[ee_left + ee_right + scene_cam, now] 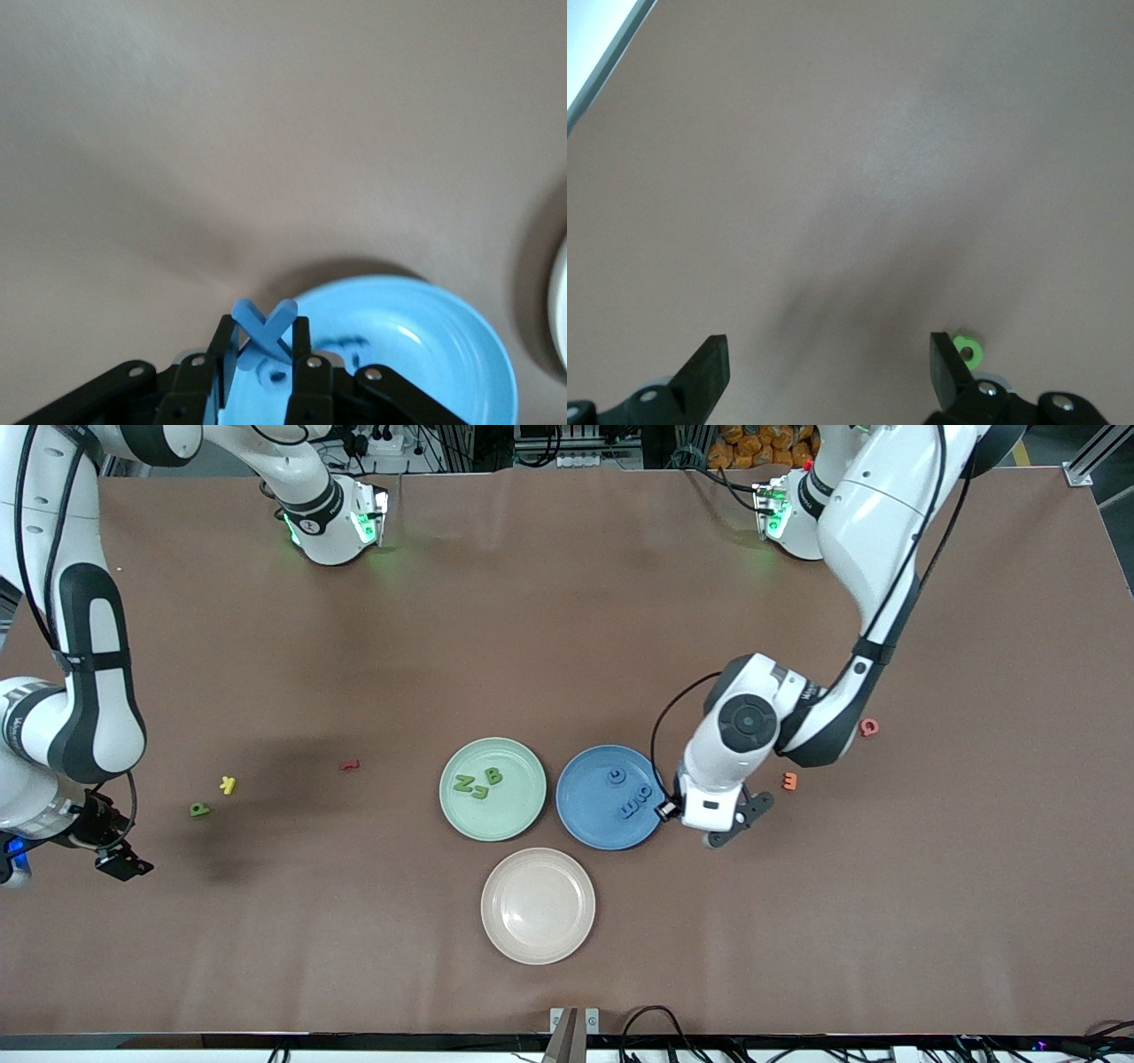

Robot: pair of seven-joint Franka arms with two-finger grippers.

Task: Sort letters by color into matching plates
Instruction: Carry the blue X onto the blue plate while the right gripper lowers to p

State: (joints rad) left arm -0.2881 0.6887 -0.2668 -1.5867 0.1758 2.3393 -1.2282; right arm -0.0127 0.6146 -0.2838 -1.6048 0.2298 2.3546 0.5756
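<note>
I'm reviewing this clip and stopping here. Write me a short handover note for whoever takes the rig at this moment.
Left tool: shut on a blue X letter, over the table beside the blue plate.
Right tool: open, holding nothing, waiting over the table near the green letter.
Done: three green letters in the green plate; three blue letters in the blue plate.
Left: drop the X, fetch the last green letter. Yellow, red, orange and pink letters lie loose; the cream plate holds nothing.
</note>
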